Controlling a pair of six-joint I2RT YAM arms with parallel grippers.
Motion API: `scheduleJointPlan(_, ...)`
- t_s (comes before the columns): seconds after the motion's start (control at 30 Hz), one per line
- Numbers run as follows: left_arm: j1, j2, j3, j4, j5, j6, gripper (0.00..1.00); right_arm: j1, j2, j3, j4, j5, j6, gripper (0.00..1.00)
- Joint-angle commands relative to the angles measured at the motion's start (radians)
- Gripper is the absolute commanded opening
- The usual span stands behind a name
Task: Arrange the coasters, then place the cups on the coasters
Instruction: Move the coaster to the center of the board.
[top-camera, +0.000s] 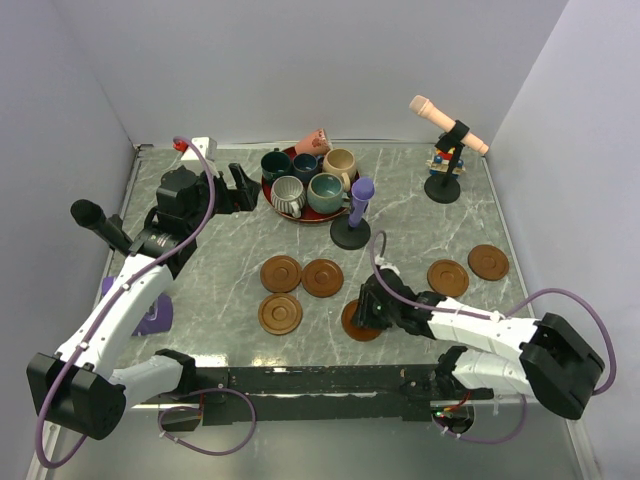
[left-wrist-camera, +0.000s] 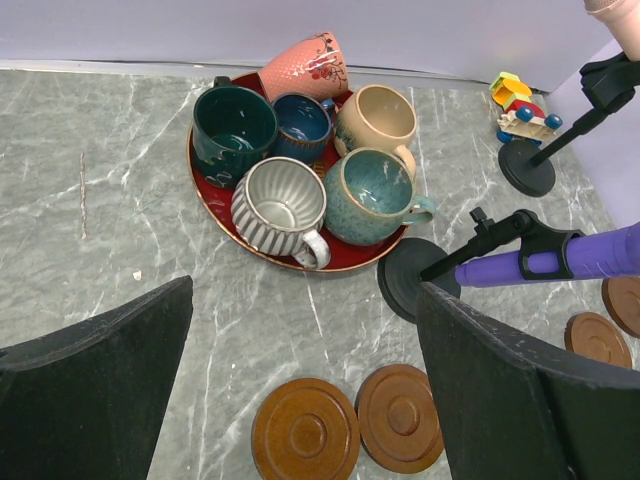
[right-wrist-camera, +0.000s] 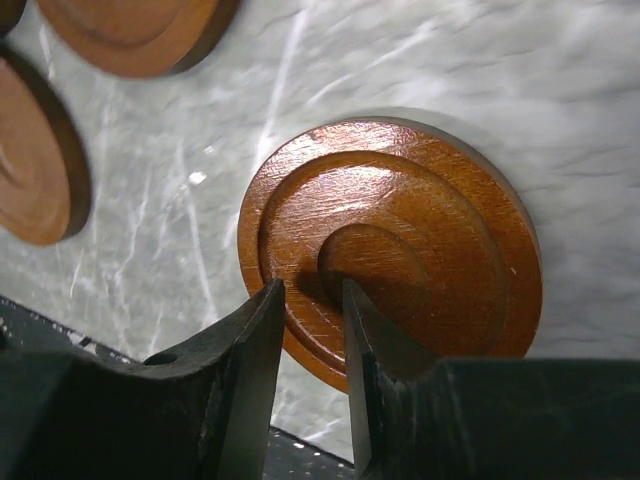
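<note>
Several brown coasters lie on the marble table: three in a cluster, two at the right. Another coaster lies flat under my right gripper. Its jaws stand a narrow gap apart, tips over the disc's near rim, clamping nothing. The cups crowd the red plate: grey ribbed, teal, beige, dark blue, dark green, and a pink one tipped on its side. My left gripper hangs wide open left of the plate, empty.
A purple toy microphone on a black base stands just right of the plate. A peach microphone on its stand and a small colourful toy are at the back right. A purple object lies at the left edge.
</note>
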Motion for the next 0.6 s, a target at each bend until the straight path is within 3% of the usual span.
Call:
scheduleJointPlan(0.0, -0.006, 0.001, 0.005, 0.034, 0.007, -0.007, 0.97, 0.088, 0.059, 0.005, -0.019, -0.028, 0.051, 0.37)
scheduleJointPlan(0.57, -0.007, 0.002, 0.004, 0.033, -0.005, -0.002, 0.97, 0.176, 0.244, 0.116, 0.134, -0.002, 0.066, 0.35)
